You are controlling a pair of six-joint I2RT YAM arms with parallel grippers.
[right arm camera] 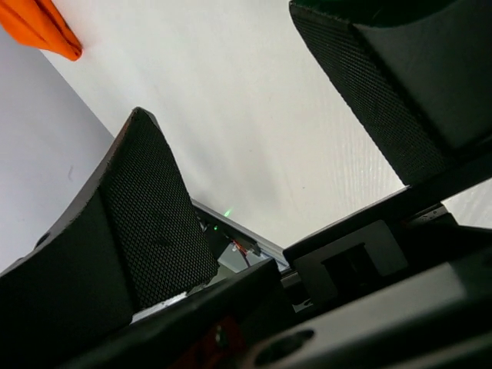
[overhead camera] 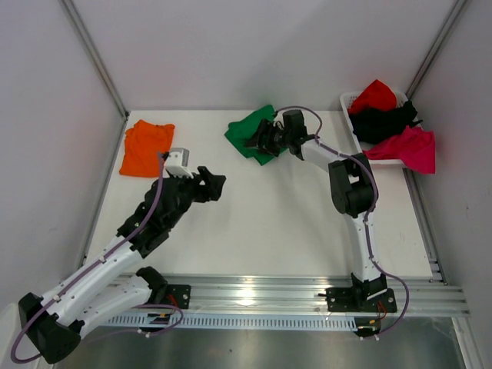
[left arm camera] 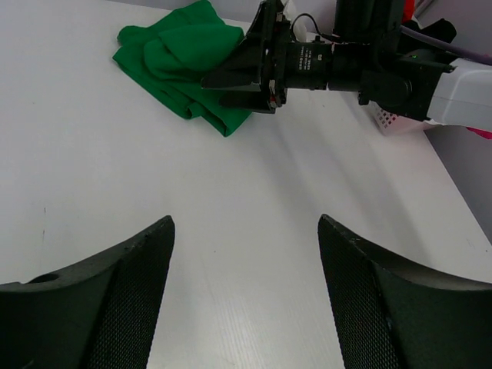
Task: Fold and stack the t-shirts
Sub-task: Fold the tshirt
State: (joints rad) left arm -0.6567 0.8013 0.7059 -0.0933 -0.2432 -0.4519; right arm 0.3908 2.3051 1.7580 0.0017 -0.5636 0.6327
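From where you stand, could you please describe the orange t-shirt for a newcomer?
On the white table, look to the far left corner, beyond the left end effector. The orange t-shirt lies there alone, roughly folded; the green t-shirt sits at the far middle, and the other t-shirts fill the right-hand basket.

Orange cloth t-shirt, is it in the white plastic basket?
No, the orange t-shirt lies on the white table, far from the basket.

A robot lab cell: white table, plain panel walls, aluminium mounting rail.
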